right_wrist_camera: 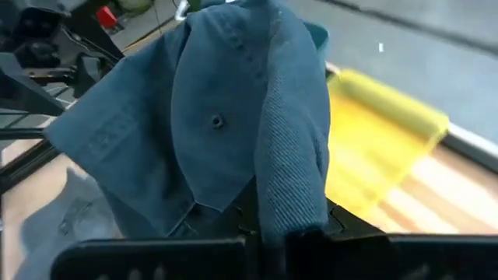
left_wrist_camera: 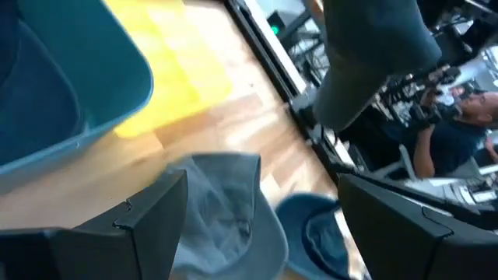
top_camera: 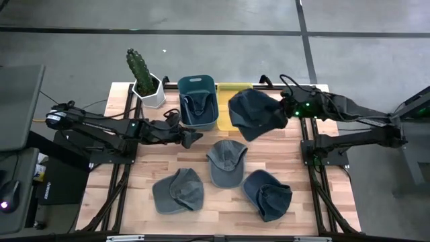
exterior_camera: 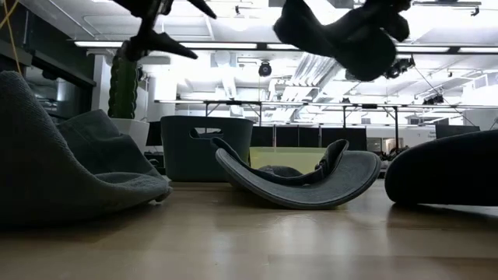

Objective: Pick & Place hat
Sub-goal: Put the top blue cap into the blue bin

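- A wooden table [top_camera: 222, 202] stands on a grey floor; the low view looks past it into a bright hall with rows of desks.
- The right arm [top_camera: 363, 114] reaches in from 3 o'clock. Its right gripper [top_camera: 287, 107] is clenched on a dark blue cap [top_camera: 255, 114], which hangs in the air over the yellow bin [top_camera: 235, 89], near 12 o'clock on the table.
- The left arm [top_camera: 101, 124] comes in from 9 o'clock. Its left gripper [top_camera: 191, 136] hovers with fingers spread and nothing between them, just below the teal bin.
- The teal bin [top_camera: 197, 84] stands beside the yellow one, on its 9 o'clock side, with a dark hat [top_camera: 195, 107] inside.
- Three more hats lie on the boards: a grey cap [top_camera: 226, 163] at the centre, another grey cap [top_camera: 179, 191] at 7 o'clock, a dark blue one [top_camera: 267, 195] at 5 o'clock.
- A potted cactus [top_camera: 141, 70] sits at 11 o'clock, beside the teal bin.
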Motion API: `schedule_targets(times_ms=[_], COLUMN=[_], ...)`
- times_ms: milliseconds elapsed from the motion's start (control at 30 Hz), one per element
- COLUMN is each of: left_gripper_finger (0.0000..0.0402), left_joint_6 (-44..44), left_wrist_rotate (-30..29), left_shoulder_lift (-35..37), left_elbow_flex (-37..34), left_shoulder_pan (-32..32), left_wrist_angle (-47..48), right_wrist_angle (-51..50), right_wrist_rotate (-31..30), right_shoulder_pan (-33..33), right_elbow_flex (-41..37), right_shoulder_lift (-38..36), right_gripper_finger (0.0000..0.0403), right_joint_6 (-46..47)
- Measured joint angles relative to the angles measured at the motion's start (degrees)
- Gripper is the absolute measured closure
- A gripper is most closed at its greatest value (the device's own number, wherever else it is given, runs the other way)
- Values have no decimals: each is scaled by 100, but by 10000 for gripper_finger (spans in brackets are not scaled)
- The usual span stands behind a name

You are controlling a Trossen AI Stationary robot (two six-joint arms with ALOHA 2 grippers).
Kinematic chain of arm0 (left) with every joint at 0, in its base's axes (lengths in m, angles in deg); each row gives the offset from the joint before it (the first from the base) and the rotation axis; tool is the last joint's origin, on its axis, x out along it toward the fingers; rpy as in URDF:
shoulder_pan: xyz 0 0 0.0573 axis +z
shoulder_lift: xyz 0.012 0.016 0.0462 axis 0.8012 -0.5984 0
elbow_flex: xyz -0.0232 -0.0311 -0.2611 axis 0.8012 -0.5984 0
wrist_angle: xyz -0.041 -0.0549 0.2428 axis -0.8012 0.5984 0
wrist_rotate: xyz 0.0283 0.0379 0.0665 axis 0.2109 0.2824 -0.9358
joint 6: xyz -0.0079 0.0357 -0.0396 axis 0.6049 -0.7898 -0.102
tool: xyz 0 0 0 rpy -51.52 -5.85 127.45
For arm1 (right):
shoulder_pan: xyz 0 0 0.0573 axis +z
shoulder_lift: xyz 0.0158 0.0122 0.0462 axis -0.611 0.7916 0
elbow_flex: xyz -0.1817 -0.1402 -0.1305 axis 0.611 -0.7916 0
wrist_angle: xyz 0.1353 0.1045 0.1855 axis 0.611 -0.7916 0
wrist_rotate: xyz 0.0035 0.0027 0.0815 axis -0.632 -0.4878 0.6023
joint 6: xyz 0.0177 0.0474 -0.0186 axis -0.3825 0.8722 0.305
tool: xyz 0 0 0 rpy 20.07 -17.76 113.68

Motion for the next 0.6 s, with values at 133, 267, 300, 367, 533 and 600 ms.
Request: schedule_targets(times_ms=[133,267,300,367,533,600], left_gripper_finger=[95,95,95,95,95,95], left_joint_6=[-201,-584,-698,-946,-1675,-1969], left_wrist_rotate=[-331,-602,-638,-740,-925,-963], left_shoulder_lift=[-221,-335,-384,-473,-633,-721], left_elbow_flex=[-1,-1,-1,-1,-3,-3], left_shoulder_pan=[1,0,1,0,-1,1], left_wrist_angle=[-575,-934,-1005,-1173,-1598,-1800], right_wrist_angle=[476,1098,1234,1474,2170,2332], right_wrist_rotate=[-480,-710,-754,-821,-807,-803], right_shoulder_pan=[224,352,364,364,362,362], right_elbow_flex=[0,-2,-2,-2,0,0], right_shoulder_lift=[407,801,894,1065,1483,1609], right_gripper_finger=[378,378,378,378,378,378], right_joint_6=[-263,51,159,348,481,569])
